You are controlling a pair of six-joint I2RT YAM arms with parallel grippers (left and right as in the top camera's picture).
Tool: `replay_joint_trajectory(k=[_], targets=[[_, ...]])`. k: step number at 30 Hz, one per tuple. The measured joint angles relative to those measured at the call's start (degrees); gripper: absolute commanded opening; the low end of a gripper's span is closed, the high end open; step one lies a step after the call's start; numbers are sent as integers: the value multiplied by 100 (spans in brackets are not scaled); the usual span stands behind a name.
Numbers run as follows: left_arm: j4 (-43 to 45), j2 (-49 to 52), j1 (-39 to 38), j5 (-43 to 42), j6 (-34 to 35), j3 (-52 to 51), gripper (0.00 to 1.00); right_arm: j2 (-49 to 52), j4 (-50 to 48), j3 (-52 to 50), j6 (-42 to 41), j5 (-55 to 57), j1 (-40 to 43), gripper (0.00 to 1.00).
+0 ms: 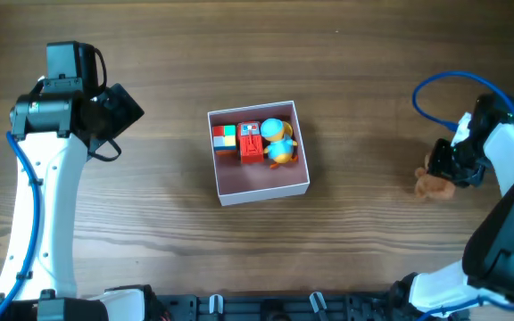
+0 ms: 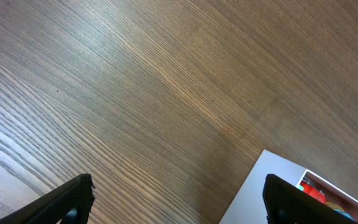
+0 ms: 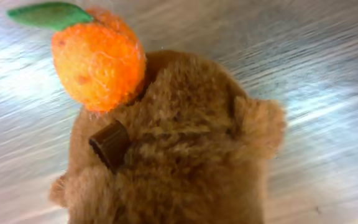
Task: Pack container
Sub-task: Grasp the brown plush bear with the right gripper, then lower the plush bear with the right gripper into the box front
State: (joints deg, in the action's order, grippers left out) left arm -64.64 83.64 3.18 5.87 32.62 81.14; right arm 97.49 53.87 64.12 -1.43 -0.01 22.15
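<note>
The container [image 1: 259, 181], a square white-walled box with a pink inside, sits mid-table. Along its far side it holds a coloured cube [image 1: 224, 136], a red block toy [image 1: 251, 142] and a blue and orange round toy [image 1: 277, 141]. My left gripper [image 2: 179, 200] is open and empty above bare table, left of the container's white wall [image 2: 272, 186]. My right gripper [image 1: 443, 166] is at the far right, on a brown plush toy [image 1: 430, 185]. The plush [image 3: 179, 149] carries an orange felt fruit [image 3: 98, 56] and fills the right wrist view, hiding the fingers.
Wooden table [image 1: 150, 223] all round. The left arm [image 1: 47, 178] stands along the left edge, and the right arm with its blue cable [image 1: 435, 85] along the right edge. The container's near half is bare pink floor.
</note>
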Motion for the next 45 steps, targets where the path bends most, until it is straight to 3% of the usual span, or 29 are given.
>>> replay_joint_trajectory(k=[5,8,10,12,17,23,28,32,45], targets=[[-9,0,0,0,0,0,88,-1652,125,691,146,-140,-1261,29],[-22,0,0,0,0,0,88,-2389,55,1088,588,-273,-2855,29],[-79,0,0,0,0,0,88,-2546,-271,1198,1099,-426,-4107,37],[-94,0,0,2,0,0,88,-2509,-481,1207,1598,-455,-4826,44],[-103,0,0,0,0,0,88,-1508,-723,1213,3327,-474,-6330,22],[-118,0,0,2,0,0,88,127,-673,1215,3904,-468,-6629,17],[-118,0,0,0,0,0,88,409,-658,1215,3908,-468,-6631,19],[-118,0,0,2,0,0,88,409,-654,1215,3851,-470,-6631,60],[-138,0,0,0,0,0,88,409,-527,1215,3777,-452,-6629,75]])
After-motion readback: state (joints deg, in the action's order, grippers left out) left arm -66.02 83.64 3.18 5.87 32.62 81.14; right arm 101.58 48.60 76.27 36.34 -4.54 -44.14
